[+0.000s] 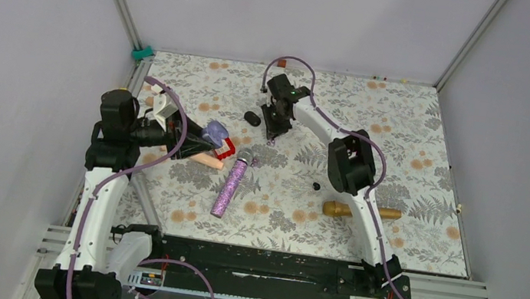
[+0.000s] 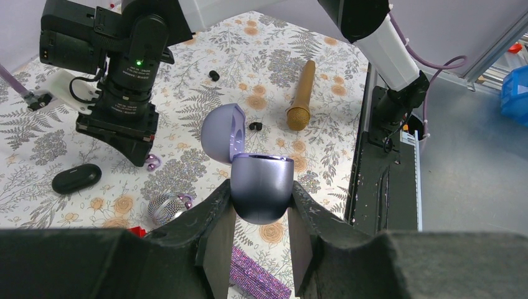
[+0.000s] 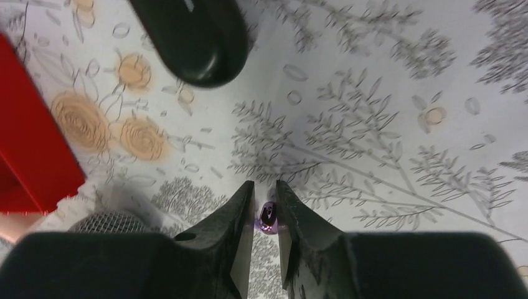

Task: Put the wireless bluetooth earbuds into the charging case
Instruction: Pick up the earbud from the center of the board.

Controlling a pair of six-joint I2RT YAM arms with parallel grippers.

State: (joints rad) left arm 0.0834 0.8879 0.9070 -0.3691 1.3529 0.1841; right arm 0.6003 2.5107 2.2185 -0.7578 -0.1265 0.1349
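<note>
Purple earbud, perhaps pinched, seen from above

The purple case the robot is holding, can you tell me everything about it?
The charging case is a smooth, shiny lavender egg shape, probably plastic. It has a rounded cup below and a domed lid, hinged together. The lid is flipped open, leaning back. The cup stands upright, pinched between the two black fingers of the left gripper; nothing else touches it. It hangs above the flowery table. Its inside is hidden.
</note>
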